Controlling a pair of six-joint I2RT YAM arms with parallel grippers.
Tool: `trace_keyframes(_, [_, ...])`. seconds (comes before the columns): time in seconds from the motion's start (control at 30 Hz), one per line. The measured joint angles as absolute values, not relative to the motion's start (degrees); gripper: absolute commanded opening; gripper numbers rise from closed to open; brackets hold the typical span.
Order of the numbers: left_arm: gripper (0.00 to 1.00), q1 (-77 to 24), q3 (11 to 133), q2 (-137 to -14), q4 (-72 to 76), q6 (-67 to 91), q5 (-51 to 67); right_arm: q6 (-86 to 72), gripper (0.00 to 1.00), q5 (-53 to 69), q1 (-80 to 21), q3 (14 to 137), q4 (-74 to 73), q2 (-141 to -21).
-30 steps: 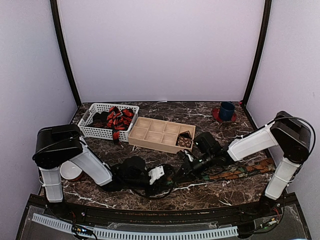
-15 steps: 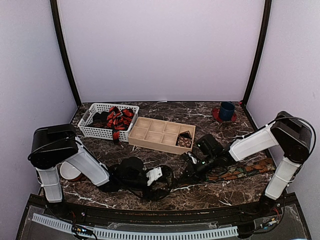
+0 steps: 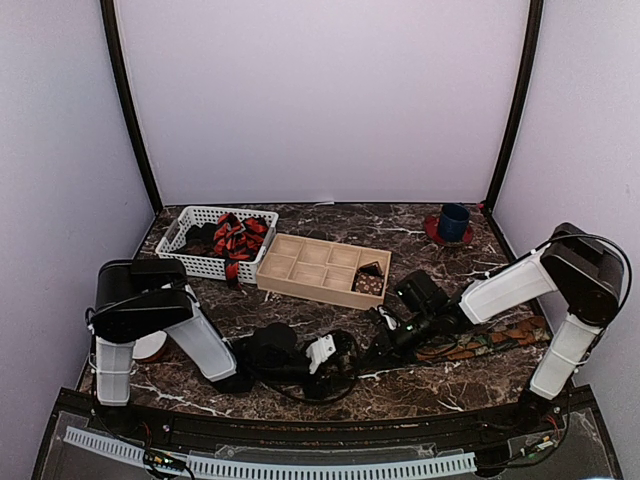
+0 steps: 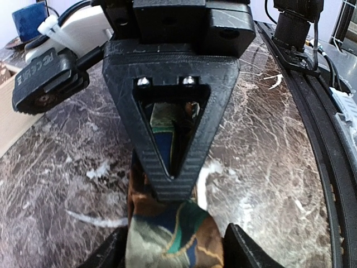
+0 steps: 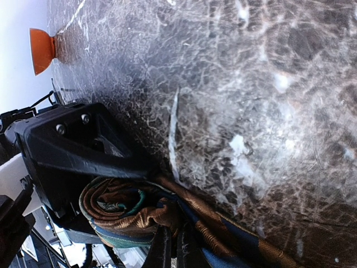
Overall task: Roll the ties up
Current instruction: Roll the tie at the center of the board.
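tie: long brown-orange fabric necktie with green patches (image 3: 485, 342) on the dark marble table (image 3: 250, 300), rolled end between the grippers, the rest trailing right.
left gripper (image 4: 177, 252): fingers spread, flanking the roll.
right gripper (image 5: 174, 248): fingers pressed together at the roll; cannot tell whether fabric is pinched.
other ties: red-and-black striped ties (image 3: 238, 238) in the white plastic basket (image 3: 190, 265).
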State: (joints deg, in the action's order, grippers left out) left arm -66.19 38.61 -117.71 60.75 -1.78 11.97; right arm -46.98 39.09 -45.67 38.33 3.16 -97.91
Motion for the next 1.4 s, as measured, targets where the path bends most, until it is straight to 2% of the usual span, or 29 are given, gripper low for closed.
trace_keyframes(0.1, [0.39,-66.3,39.8,-119.8,63.0,-2.8,10.9,-47.0,0.00,39.2,-45.7,38.2,3.3,-97.9])
trace_keyframes(0.2, [0.31,-66.3,40.5,-120.2,62.7,-4.3,10.3,-47.0,0.10,39.2,-45.7,38.2,3.3,-97.9])
trace_keyframes(0.27, [0.29,-66.3,40.8,-120.0,61.6,-5.2,9.8,-46.6,0.25,39.3,-45.6,38.5,2.5,-97.8])
trace_keyframes(0.37, [0.29,-66.3,41.1,-118.8,58.7,-5.7,9.6,-45.7,0.37,39.0,-45.4,39.2,0.3,-96.4])
trace_keyframes(0.67, [0.29,-66.4,40.8,-115.8,52.8,-4.5,9.6,-47.9,0.42,38.5,-45.8,41.0,-2.0,-90.5])
trace_keyframes(0.8, [0.29,-66.4,40.8,-115.5,52.1,-4.2,9.6,-48.4,0.41,39.4,-46.9,42.5,-1.6,-92.9])
trace_keyframes(0.87, [0.30,-66.4,40.8,-115.4,52.0,-4.1,9.6,-48.4,0.36,39.9,-47.3,42.7,-1.7,-94.0])
trace_keyframes(1.07, [0.30,-66.4,40.8,-115.4,51.8,-3.8,9.5,-46.7,0.01,40.9,-47.4,45.3,-3.5,-97.8])
trace_keyframes(1.13, [0.33,-66.4,40.8,-115.3,51.7,-3.8,9.5,-45.7,0.00,41.1,-47.4,45.5,-4.1,-97.8])
trace_keyframes(1.27, [0.46,-66.4,40.8,-115.1,51.3,-3.3,9.6,-43.9,0.00,41.1,-47.1,45.6,-5.5,-97.8])
trace_keyframes(1.4, [0.47,-66.4,40.4,-114.4,50.9,-3.2,9.8,-42.0,0.00,41.0,-46.2,45.6,-6.8,-97.8])
